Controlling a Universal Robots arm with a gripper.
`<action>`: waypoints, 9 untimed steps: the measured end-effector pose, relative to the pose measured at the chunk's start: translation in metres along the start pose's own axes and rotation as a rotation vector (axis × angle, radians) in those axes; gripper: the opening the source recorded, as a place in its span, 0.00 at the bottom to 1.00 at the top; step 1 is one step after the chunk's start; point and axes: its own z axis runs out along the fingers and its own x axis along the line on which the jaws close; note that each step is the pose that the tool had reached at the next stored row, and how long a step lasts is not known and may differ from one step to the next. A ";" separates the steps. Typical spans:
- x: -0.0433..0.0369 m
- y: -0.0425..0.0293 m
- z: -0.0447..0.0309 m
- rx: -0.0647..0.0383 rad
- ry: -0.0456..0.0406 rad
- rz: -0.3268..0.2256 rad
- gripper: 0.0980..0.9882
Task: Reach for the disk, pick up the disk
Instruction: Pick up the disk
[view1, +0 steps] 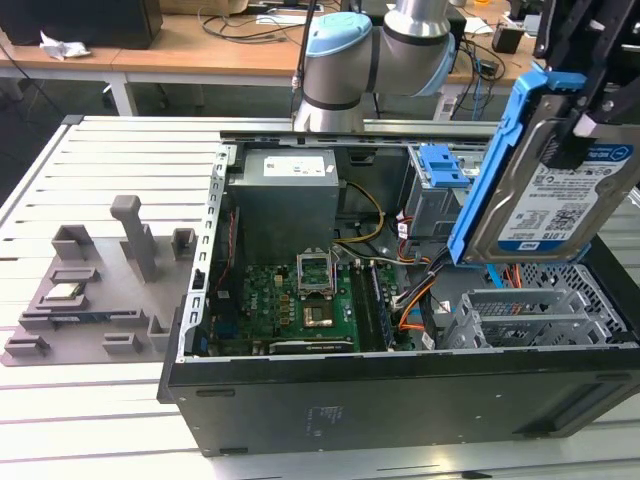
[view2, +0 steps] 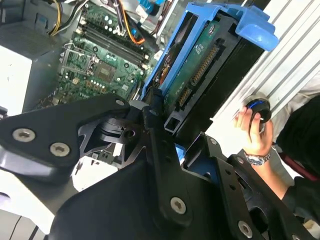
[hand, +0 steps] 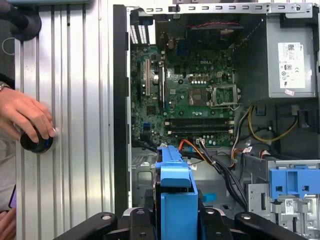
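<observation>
Claw (view1: 580, 125): closed on the disk (view1: 555, 200), pinching it at its upper end and holding it tilted in the air above the drive-bay corner of the open computer case (view1: 400, 400), at the exterior view's right. Disk: flat silver-grey metal body, white-and-blue barcode label on its face, blue plastic rails along its edges. In the second wrist view its green circuit-board underside (view2: 200, 60) shows between the rails. Below, the motherboard (view1: 300, 300) lies exposed. A person's hand (hand: 27, 117) rests on a dark knob on the ribbed worktop (view1: 110, 160).
</observation>
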 end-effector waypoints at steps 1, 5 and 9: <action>-0.0001 -0.0036 -0.0001 0.000 0.0004 0.000 0.30; -0.0004 -0.0156 -0.0004 0.000 0.0019 0.000 0.30; -0.0007 -0.0276 -0.0008 0.000 0.0036 0.000 0.30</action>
